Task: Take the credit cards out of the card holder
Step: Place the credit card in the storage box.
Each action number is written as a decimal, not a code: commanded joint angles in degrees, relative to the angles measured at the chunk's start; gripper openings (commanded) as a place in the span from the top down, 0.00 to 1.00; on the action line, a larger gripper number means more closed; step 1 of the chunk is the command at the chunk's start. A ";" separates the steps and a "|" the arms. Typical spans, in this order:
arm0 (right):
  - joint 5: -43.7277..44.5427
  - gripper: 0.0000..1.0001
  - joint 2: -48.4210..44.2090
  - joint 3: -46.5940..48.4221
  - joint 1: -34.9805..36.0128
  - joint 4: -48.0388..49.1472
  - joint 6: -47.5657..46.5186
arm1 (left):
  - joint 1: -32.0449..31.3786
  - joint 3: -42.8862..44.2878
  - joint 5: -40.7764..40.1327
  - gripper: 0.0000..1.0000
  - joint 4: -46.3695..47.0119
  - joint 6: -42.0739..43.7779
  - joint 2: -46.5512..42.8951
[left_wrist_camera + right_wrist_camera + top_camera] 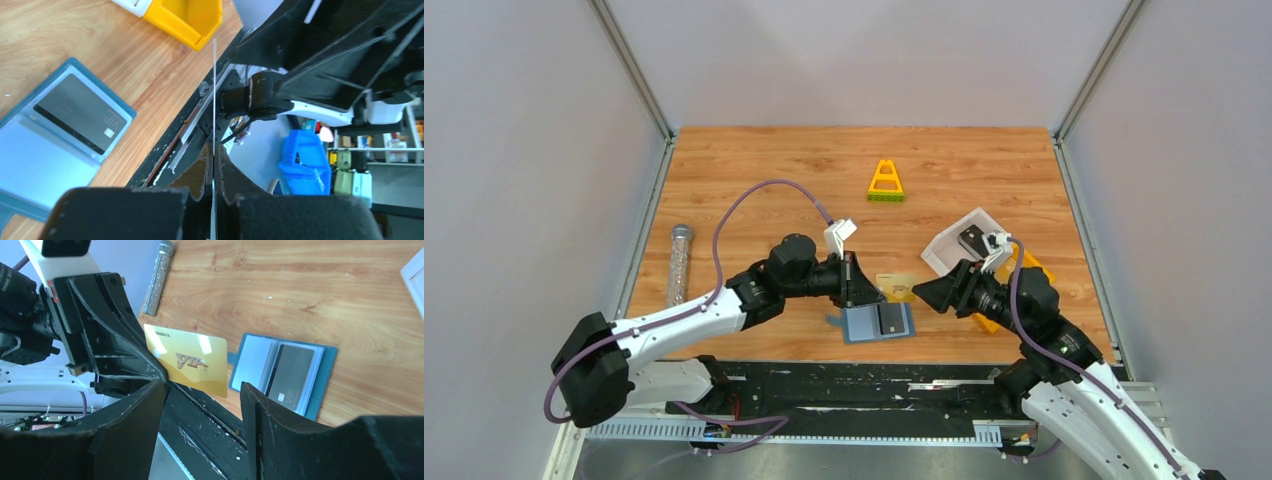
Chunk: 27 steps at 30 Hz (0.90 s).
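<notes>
My left gripper (pixel 213 150) pinches a thin gold VIP card (pixel 192 360) by one end; my right gripper (pixel 201 387) is spread, near it. Letting go early probably drops the card onto the wooden table (pixel 754 170). The dark grey card (pixel 291 375) sits in the open slate-blue wallet (pixel 327 370) by the near edge.

The left arm (pixel 674 322) and right arm (pixel 1096 412) share one build: glossy white link shells between bulky matt-black joint housings. A purple cable (pixel 759 186) runs along the left arm, and a second cable (pixel 1013 280), also purple, runs along the right. Each wrist carries a small white camera block (pixel 839 234). The jaws are black and wedge-shaped, with triangular ribs on their sides and pale scuffs along the edges.
</notes>
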 commanded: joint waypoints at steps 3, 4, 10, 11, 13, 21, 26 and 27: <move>-6.41 0.42 1.90 -2.40 -0.24 8.67 2.11 | 2.41 -4.65 4.46 1.00 13.05 -8.65 -3.32; -6.96 0.42 2.39 -2.65 -0.31 9.24 2.49 | 2.60 -4.77 4.47 1.00 13.26 -8.96 -3.57; -11.13 0.48 3.55 -4.96 -1.01 15.40 5.43 | 3.04 -5.80 5.14 1.00 15.41 -9.97 -3.91; -11.25 0.49 3.83 -5.09 -1.17 15.78 5.81 | 3.09 -6.09 5.07 1.00 15.87 -10.15 -3.94; -11.05 0.49 4.23 -5.17 -1.21 15.88 5.96 | 3.18 -6.50 4.83 1.00 16.27 -10.42 -4.02; -9.60 0.71 3.79 -5.19 -1.56 16.14 6.42 | 3.62 -7.50 4.95 1.00 17.47 -11.07 -4.31; -8.09 0.96 3.24 -5.15 -1.76 16.23 7.01 | 3.83 -8.02 4.00 0.96 17.24 -11.33 -4.18; -7.96 1.00 3.35 -5.05 -1.82 16.23 6.96 | 3.88 -8.12 3.67 0.91 17.07 -11.28 -4.38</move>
